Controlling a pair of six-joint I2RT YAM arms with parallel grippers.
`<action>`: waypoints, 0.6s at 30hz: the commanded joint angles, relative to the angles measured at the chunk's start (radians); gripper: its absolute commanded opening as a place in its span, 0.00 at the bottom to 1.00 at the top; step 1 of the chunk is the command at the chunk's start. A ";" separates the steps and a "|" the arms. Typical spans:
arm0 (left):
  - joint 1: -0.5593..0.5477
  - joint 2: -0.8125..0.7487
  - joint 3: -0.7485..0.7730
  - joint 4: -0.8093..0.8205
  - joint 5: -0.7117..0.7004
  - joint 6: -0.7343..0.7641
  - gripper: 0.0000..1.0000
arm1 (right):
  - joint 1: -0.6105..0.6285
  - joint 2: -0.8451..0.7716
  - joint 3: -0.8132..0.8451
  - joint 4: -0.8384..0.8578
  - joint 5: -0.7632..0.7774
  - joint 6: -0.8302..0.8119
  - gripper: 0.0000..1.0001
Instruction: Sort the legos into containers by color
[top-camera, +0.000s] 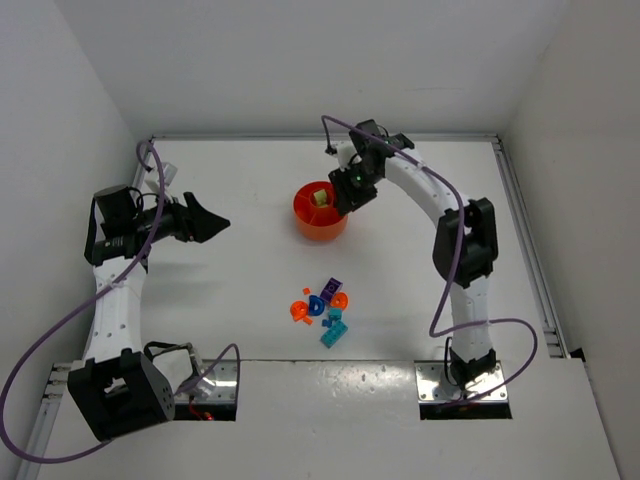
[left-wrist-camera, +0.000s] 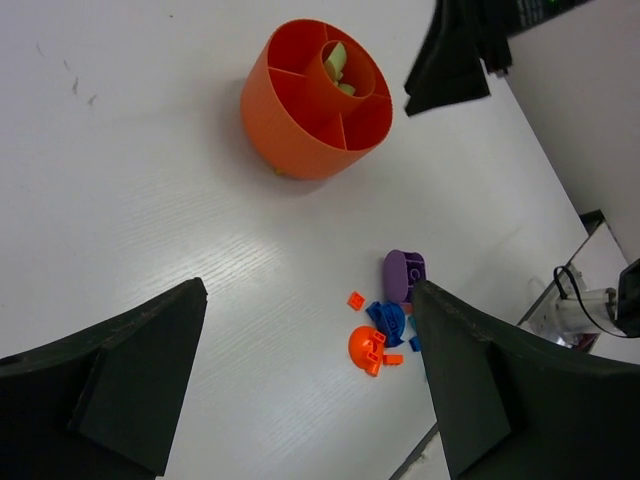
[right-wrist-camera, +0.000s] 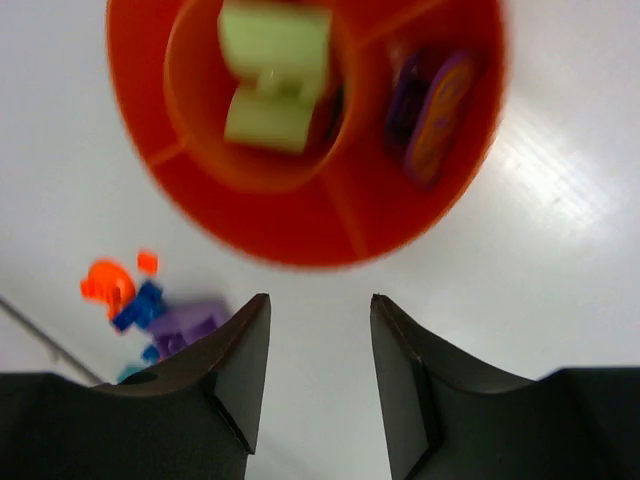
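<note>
The right claw (right-wrist-camera: 318, 300) hangs above the orange dish (top-camera: 318, 230), its fingers a little apart and empty. Inside the dish, lime green bricks (right-wrist-camera: 272, 85) lie in the middle cup and a purple piece (right-wrist-camera: 435, 110) in a side compartment. The other legos (top-camera: 325, 308) lie heaped on the counter (top-camera: 230, 300) near the dish, and the left claw (top-camera: 215, 222) stands wide and empty, well left of the dish.

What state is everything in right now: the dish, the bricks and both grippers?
Orange dish: upright on the table, partly filled.
Lime green bricks: in the dish's centre compartment.
Purple piece: in an outer compartment.
Loose bricks: piled on the table, unsorted.
Left gripper: open, empty.
Right gripper: open, empty, at the dish.
</note>
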 joint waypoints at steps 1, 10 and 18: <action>-0.005 -0.051 -0.006 0.031 -0.018 0.021 0.90 | 0.032 -0.217 -0.148 -0.048 -0.099 -0.140 0.44; -0.005 -0.042 0.005 -0.080 0.128 0.200 1.00 | 0.305 -0.524 -0.660 0.079 0.000 -0.483 0.51; -0.005 -0.021 0.047 -0.133 0.139 0.243 1.00 | 0.480 -0.475 -0.630 0.122 0.212 -0.845 0.48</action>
